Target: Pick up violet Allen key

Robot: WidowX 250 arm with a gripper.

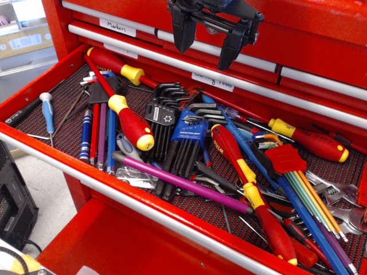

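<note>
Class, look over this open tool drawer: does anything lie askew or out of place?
Yes. The long violet Allen key with a grey bent end lies loose and diagonal across the black hex key sets, not in a holder. Red-and-yellow screwdrivers also cross at odd angles. The black gripper hangs open above.

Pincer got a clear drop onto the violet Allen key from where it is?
Probably yes. The pincer hangs open above the drawer, and the violet Allen key lies on top of the pile, mid-shaft exposed. A red-and-yellow screwdriver crosses its right end, so aim left of that.

Red-yellow screwdrivers (131, 121) across violet Allen key (183, 183)
</note>
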